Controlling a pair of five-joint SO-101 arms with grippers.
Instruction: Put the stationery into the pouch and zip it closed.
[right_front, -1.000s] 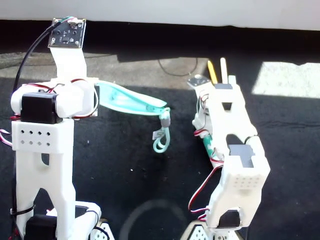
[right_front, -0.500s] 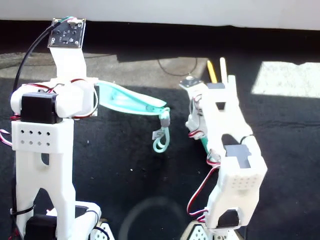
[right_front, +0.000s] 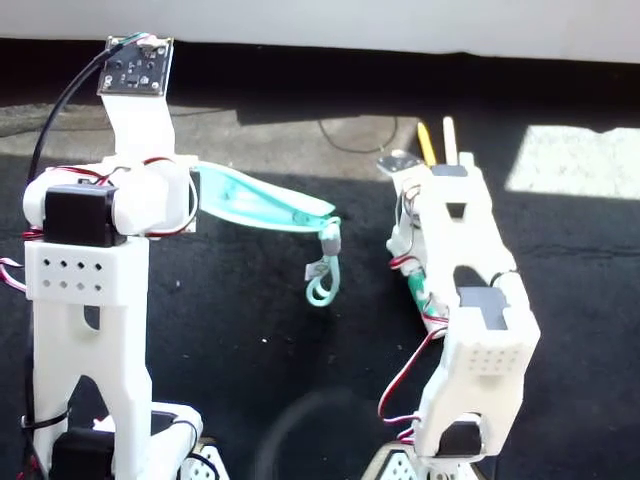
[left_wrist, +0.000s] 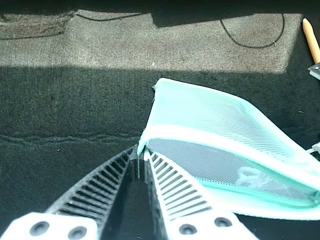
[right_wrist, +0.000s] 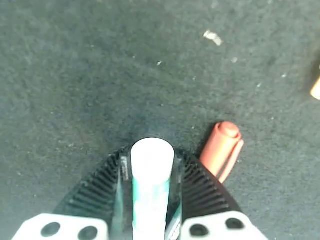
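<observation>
The left pincer (left_wrist: 141, 159) is clamped tight on one corner of the mint mesh pouch (left_wrist: 225, 150), its ribbed fingers (left_wrist: 170, 175) pressed together over the white-banded rim. Seen from above, the pouch (right_front: 255, 200) juts from the left arm toward 4 o'clock. Its zip-pull cord (right_front: 323, 272) dangles from the far tip toward 6 o'clock. A pale looped shape shows faintly through the mesh, but what the pouch contains cannot be told.

The right pincer (right_wrist: 151, 159) grips a white-and-teal pen (right_wrist: 152, 150), with the blunt white end facing the wrist camera. A red marker (right_wrist: 221, 149) lies on the dark desk (right_wrist: 75, 65) just beside that pincer, outside the pouch. In the high view a stretch of the teal pen (right_front: 416, 290) shows under the right arm, which stands at 3 o'clock of the pouch's tip and apart from it.

Beyond the right arm, at 12 o'clock, a yellow pencil (right_front: 426, 143) and a pale stick (right_front: 449, 140) lie side by side on the desk (right_front: 250, 340), also outside the pouch. A thin black cable (right_front: 350, 140) curls across the sunlit band at the desk's far side.
</observation>
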